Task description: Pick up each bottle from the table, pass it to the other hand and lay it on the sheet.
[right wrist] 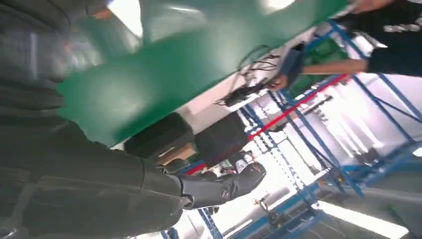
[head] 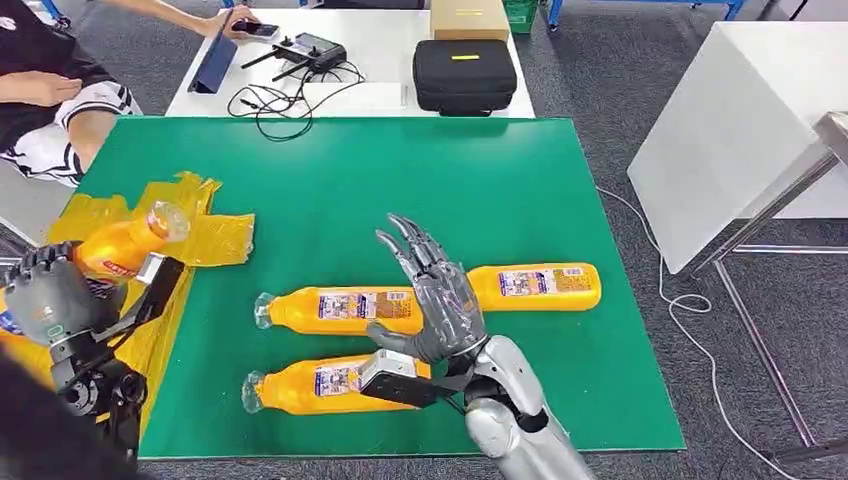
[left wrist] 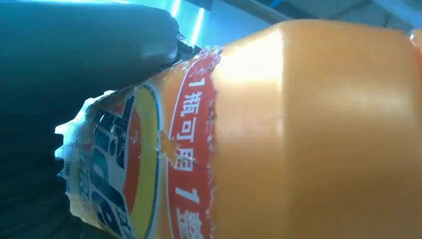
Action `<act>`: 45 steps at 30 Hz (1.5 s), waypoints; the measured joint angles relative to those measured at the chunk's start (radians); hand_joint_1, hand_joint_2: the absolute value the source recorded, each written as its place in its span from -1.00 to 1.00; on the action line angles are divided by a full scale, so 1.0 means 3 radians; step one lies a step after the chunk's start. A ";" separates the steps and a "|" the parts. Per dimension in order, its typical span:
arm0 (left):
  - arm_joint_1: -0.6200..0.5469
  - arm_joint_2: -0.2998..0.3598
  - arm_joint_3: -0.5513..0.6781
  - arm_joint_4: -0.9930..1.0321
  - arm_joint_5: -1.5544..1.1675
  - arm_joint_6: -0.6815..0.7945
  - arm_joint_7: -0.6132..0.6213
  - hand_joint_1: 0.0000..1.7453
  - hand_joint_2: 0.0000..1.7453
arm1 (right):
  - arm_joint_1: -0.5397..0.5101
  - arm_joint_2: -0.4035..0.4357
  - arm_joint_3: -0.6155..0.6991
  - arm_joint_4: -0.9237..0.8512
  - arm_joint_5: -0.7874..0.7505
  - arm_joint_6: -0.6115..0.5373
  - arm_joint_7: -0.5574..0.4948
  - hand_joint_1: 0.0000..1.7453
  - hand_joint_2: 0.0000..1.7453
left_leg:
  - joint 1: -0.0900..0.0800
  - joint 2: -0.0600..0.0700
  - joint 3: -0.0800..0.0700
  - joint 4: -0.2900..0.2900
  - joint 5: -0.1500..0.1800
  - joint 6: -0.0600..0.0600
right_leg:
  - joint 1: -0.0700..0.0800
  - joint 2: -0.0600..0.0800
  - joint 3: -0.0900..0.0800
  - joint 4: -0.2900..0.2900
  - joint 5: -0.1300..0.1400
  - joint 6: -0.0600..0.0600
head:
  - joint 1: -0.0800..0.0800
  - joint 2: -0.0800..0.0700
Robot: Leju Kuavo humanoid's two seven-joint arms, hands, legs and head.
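The green table (head: 330,180) is lying wide and bare toward its far edge. The yellow sheet (head: 215,235) is draping over its left edge. Three orange bottles are lying near the front edge. The right hand (head: 440,300) is hovering released, fingers spread, above them. The left hand (head: 45,295) is grasping a fourth orange bottle (head: 125,245), torn label showing, over the sheet.

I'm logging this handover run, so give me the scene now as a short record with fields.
left hand: grips an orange bottle above the yellow sheet
right hand: fingers spread, holding nothing, above the bottles on the table
bottles on green table: three, lying on their sides
behind: white table with black case; a person seated
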State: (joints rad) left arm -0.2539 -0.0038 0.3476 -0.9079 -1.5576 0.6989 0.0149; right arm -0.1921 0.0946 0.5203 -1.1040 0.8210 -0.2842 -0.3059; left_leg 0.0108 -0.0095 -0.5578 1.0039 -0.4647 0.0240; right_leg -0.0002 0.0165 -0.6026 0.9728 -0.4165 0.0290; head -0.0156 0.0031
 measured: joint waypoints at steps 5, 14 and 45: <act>0.0036 0.0015 0.0013 0.0588 -0.0036 0.0001 0.0165 -1.00 1.00 | 0.0088 -0.0036 0.0004 0.0060 0.0450 0.0233 0.0135 -1.00 1.00 | 0.0001 0.0003 -0.0003 0.0000 0.0000 0.0000 | 0.0000 0.0001 -0.0002 0.0001 0.0000 0.0000 | 0.0001 0.0000; -0.0006 0.0015 -0.0070 0.0995 -0.0039 0.0004 0.0251 -1.00 1.00 | 0.0026 0.0003 0.0014 0.0261 0.0569 0.0348 0.0169 -1.00 1.00 | 0.0000 0.0003 -0.0004 0.0000 0.0000 0.0000 | 0.0000 0.0001 -0.0003 0.0001 0.0000 0.0000 | 0.0000 0.0000; -0.0392 -0.0173 0.0109 0.1226 0.1396 0.0005 -0.1090 -1.00 1.00 | -0.0178 0.0148 0.0605 0.1212 0.0619 0.1017 0.0414 -1.00 1.00 | 0.0000 0.0002 -0.0003 0.0000 0.0001 0.0000 | 0.0000 0.0000 -0.0002 0.0001 0.0001 0.0000 | 0.0000 0.0000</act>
State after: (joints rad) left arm -0.3716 -0.0557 0.3803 -0.5402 -1.1387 0.7004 -0.3121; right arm -0.2454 0.1389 0.7019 -0.7404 1.0067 0.0210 -0.1816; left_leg 0.0110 -0.0087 -0.5588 1.0040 -0.4645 0.0240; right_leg -0.0002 0.0167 -0.6033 0.9730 -0.4164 0.0289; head -0.0156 0.0031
